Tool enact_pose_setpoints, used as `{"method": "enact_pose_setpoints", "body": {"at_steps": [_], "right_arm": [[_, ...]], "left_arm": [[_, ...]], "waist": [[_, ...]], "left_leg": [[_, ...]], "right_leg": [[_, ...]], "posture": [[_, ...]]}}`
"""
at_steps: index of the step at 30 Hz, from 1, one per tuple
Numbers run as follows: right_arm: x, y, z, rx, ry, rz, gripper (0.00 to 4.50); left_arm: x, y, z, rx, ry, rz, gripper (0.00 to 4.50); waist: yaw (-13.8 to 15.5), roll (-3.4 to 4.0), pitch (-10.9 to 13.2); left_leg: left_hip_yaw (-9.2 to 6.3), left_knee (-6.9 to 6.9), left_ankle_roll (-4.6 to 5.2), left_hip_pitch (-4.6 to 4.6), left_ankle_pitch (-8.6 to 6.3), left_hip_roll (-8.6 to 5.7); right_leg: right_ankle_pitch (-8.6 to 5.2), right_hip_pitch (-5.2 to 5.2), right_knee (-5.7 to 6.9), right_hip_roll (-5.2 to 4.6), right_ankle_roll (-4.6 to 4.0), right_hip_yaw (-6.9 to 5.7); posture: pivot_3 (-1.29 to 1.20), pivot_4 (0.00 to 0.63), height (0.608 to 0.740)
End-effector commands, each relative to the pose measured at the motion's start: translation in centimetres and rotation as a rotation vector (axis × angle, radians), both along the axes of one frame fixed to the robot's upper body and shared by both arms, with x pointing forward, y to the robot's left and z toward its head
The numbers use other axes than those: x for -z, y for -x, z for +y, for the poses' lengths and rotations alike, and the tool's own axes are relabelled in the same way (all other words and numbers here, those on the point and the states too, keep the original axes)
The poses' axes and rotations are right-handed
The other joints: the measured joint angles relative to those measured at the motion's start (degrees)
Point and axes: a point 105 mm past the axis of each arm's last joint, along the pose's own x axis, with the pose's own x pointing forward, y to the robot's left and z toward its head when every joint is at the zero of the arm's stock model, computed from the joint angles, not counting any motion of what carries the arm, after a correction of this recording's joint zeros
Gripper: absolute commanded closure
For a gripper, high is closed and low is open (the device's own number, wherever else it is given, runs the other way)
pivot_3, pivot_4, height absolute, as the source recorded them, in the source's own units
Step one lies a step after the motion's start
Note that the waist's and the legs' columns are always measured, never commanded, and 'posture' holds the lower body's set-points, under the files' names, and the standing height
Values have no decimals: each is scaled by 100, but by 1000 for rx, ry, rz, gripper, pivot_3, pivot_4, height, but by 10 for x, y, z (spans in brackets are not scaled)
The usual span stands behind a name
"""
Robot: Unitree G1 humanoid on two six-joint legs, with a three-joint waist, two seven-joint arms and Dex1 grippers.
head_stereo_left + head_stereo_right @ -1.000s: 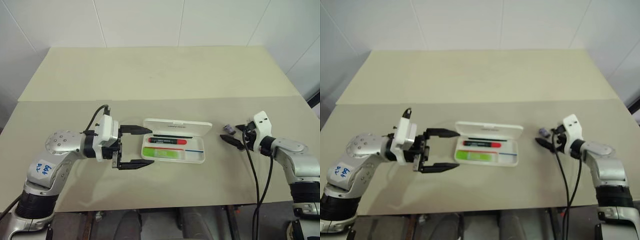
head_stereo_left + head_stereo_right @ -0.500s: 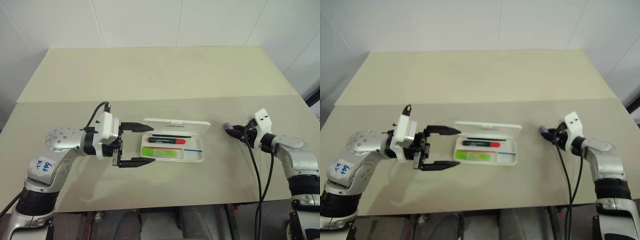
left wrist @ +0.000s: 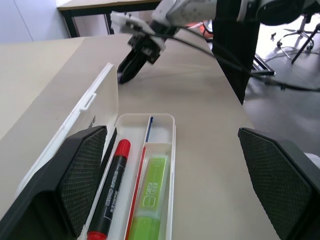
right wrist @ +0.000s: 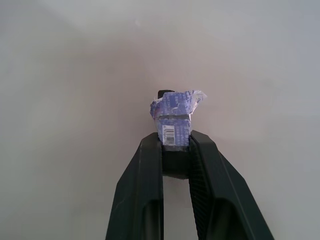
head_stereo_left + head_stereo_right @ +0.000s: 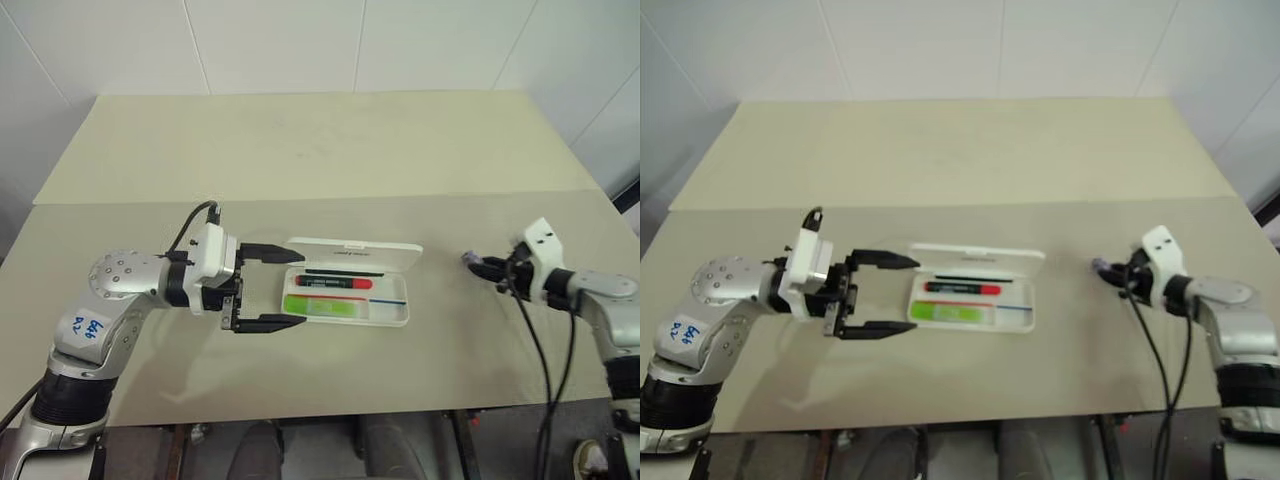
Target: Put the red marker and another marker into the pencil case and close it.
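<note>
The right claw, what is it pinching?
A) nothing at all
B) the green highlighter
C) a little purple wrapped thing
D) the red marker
C: the right claw is shut on a little purple wrapped thing, while the red marker and the green highlighter lie inside the open pencil case.

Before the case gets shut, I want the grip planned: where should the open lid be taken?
Take the pencil case lid at its far long edge, opposite the hinge. It stands up at a steep angle behind the tray, so come from the far side and swing it toward the robot.
</note>
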Motion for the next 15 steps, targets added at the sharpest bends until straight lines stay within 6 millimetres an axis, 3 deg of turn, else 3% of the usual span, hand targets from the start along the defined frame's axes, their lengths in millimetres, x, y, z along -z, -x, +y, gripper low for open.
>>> {"method": "enact_pose_setpoints", "body": {"at_steps": [1,6,12,15], "right_arm": [[-23,17,-5,-44,-2,-19,4152],[-35,54,14,-183,-35,37,4152],[-51,73,96,-470,-117,-47,4152],[-51,72,119,-548,-115,-92,4152]], "left_arm": [[-1,2,2,6,-7,-19,0],[0,2,6,-4,-8,-10,0],[2,3,12,-8,-23,-6,0],[7,6,16,-4,-43,-1,0]], "waist": [[0,0,0],[-35,0,0],[-64,-3,1],[-68,-3,1]], "left_leg": [[0,0,1,-1,0,0],[2,1,2,4,-2,0],[8,11,3,14,-1,3],[6,12,3,10,-1,4]], "right_leg": [[-1,-1,-1,0,1,0],[-5,-1,3,1,-1,1],[8,0,-5,7,2,4],[20,1,-30,11,0,4]], "posture": [[0,150,740],[0,150,740],[0,150,740],[0,150,740]]}}
